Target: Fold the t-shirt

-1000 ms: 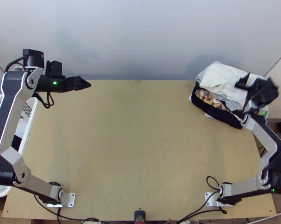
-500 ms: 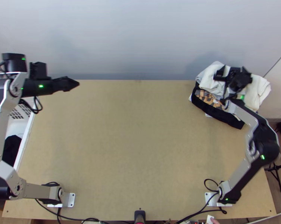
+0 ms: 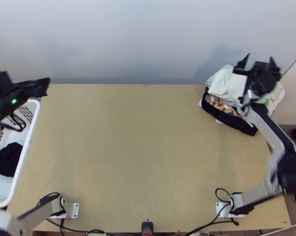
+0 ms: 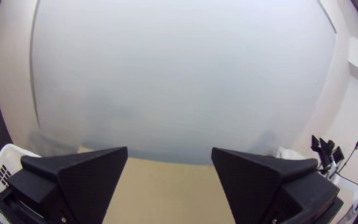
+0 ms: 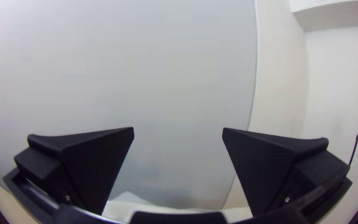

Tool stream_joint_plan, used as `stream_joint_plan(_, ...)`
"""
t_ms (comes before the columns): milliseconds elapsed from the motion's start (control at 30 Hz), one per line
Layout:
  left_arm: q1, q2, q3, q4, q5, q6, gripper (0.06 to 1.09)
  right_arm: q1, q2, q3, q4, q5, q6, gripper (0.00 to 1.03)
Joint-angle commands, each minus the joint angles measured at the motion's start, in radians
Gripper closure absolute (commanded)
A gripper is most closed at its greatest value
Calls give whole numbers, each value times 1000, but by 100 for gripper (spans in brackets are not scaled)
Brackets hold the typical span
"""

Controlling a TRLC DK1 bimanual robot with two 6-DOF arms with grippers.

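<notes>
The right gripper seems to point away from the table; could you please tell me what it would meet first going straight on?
Probably the pale wall ahead of the right gripper's open fingers, though its distance is unclear.

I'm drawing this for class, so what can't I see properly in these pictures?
- White cloth: top view, partly behind the right gripper.
- Orange-and-black patterned cloth: top view, partly under other cloths.
- White laundry basket: top view, partly behind the left arm.
- Black cloth inside it: top view, bunched; its own folds hide which garment it is.
</notes>
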Motion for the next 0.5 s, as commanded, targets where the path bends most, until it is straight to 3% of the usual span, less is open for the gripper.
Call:
stream_joint_plan(0,107,-292,-355,404,-150,-55,10,-2,-504,-243,-9,-69,261,3)
stream_joint_plan(133,165,-447,-558,642,-255,-66,10,21,-810,-425,-8,-107,264,4)
stream_joint_plan(267,211,-599,-772,841,-285,-25,10,87,-1090,-633,-12,-147,255,3)
stream_joint_plan(467,222,-734,-1006,941,-298,3,10,159,-1323,-861,-34,-147,223,4)
